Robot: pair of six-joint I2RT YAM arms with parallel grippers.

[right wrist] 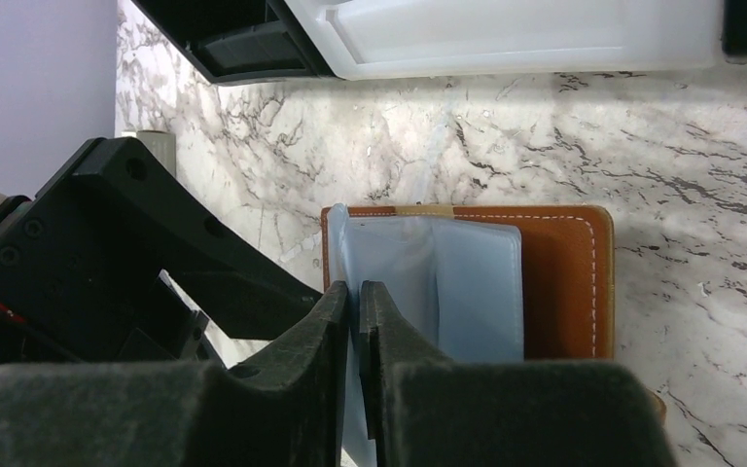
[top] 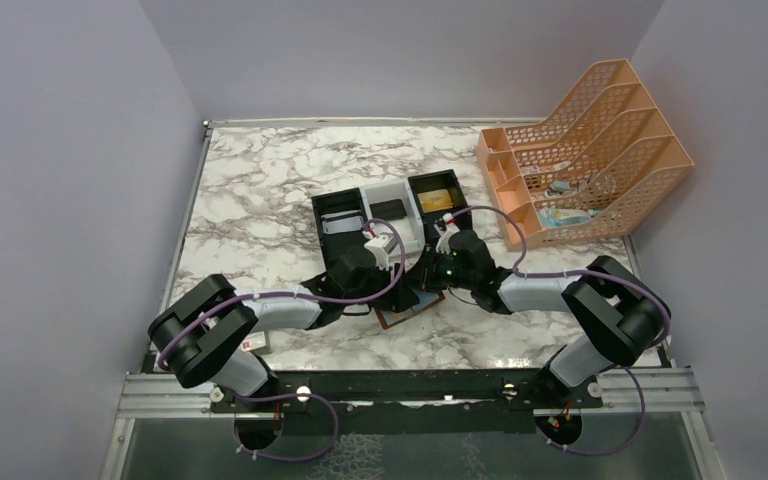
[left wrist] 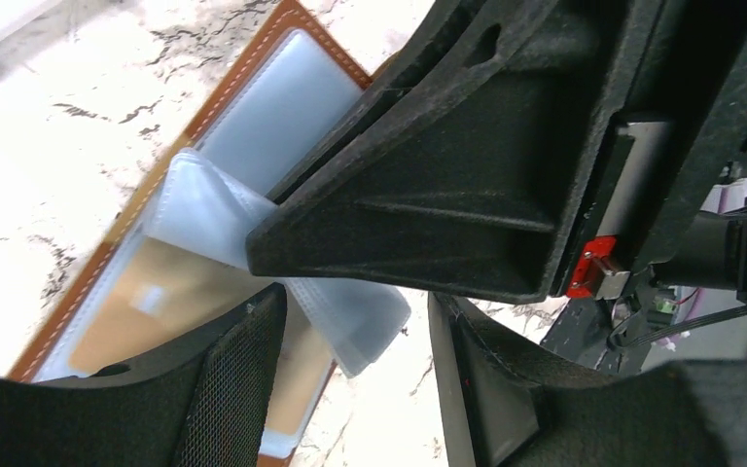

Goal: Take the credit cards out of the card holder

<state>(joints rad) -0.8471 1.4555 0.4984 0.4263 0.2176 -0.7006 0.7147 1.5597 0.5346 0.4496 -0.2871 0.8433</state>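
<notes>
The brown leather card holder (right wrist: 556,282) lies open on the marble, its blue-grey pockets (right wrist: 477,292) fanned up. My right gripper (right wrist: 355,294) is shut on one pocket sleeve and holds it upright. A tan credit card (left wrist: 156,304) shows through a flat pocket. My left gripper (left wrist: 350,389) is open just beside it, with the tip of a loose sleeve (left wrist: 365,326) hanging between its fingers. In the top view both grippers meet over the card holder (top: 407,308). A gold card (top: 437,200) and a dark card (top: 390,208) lie in the tray.
The black-white-black tray (top: 338,200) stands just behind the grippers; its white compartment (right wrist: 506,39) fills the top of the right wrist view. An orange file rack (top: 580,150) stands at the back right. Grey walls close in on the left and right.
</notes>
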